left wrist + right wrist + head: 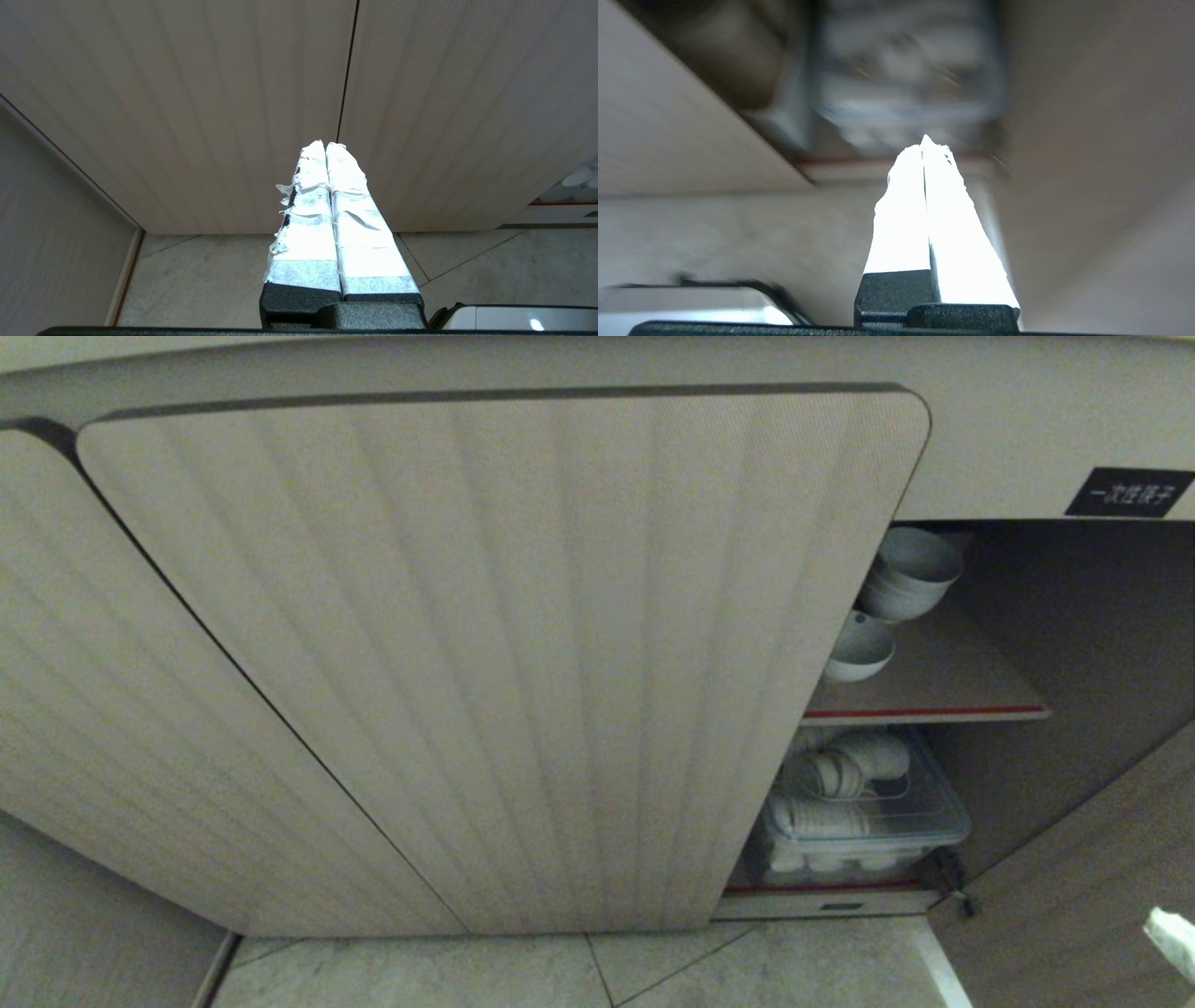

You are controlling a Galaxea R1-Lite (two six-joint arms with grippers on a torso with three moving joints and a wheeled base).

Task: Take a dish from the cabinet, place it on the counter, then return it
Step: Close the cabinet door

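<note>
With our tape-wrapped right gripper (pixel 924 144) clenched empty, we should spread it before entering the beige fluted cabinet (pixel 504 653) toward the small white ceramic bowl (pixel 859 649) right of centre.

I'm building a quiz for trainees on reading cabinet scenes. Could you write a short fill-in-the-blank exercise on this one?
1. The single white bowl sits on the cabinet's ___ shelf.
2. Below that shelf, stacked white dishes lie in a clear plastic ___.
3. The fingers of the left end effector are ___, holding nothing.
4. The fluted door covers the cabinet's ___ side in the head view.

Missing words: upper; bin; shut; left
</note>
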